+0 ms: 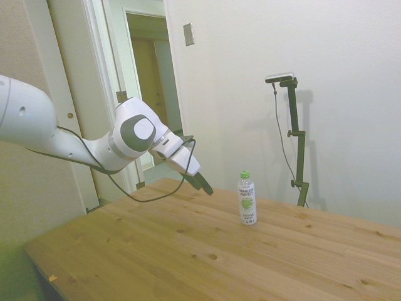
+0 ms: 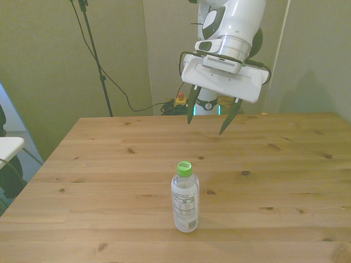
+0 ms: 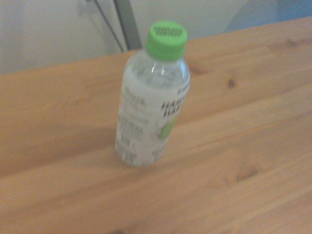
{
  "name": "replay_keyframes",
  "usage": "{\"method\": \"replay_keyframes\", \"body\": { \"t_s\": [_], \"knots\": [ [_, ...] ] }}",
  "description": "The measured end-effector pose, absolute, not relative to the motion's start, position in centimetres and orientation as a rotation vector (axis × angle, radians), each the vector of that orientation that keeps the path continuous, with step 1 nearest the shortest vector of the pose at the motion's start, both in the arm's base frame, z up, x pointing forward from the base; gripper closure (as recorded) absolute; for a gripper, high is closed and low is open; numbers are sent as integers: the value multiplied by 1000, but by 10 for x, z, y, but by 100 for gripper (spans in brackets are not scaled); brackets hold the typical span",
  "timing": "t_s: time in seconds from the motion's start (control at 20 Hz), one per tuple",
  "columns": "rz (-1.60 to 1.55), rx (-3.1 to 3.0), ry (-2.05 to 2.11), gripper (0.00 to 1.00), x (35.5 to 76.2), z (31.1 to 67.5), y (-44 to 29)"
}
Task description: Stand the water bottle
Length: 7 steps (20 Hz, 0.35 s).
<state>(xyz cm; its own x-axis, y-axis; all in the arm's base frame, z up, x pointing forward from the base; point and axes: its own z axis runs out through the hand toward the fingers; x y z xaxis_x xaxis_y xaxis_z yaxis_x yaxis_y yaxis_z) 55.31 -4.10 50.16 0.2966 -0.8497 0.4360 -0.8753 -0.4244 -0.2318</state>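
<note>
The water bottle (image 1: 247,199) stands upright on the wooden table (image 1: 188,257), a slim clear bottle with a green cap and a white label. In the front view the water bottle (image 2: 185,198) is near the table's front middle. The wrist view shows the water bottle (image 3: 152,97) close up, standing on its base. My gripper (image 2: 208,121) hangs in the air behind the bottle, well apart from it, open with nothing between its fingers. In the side view the gripper (image 1: 205,184) is to the bottle's left, a little above cap height.
A cable (image 1: 150,194) loops below the arm's wrist. Wall and a doorway (image 1: 150,75) lie behind the table. Cables and a small yellow box (image 2: 179,100) sit by the arm's base beyond the far edge.
</note>
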Motion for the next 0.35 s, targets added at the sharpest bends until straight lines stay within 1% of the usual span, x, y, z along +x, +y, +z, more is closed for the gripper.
{"method": "replay_keyframes", "body": {
  "t_s": [0.35],
  "knots": [
    [328, 2735, -1444, 0, 529, 487, -21]
  ]
}}
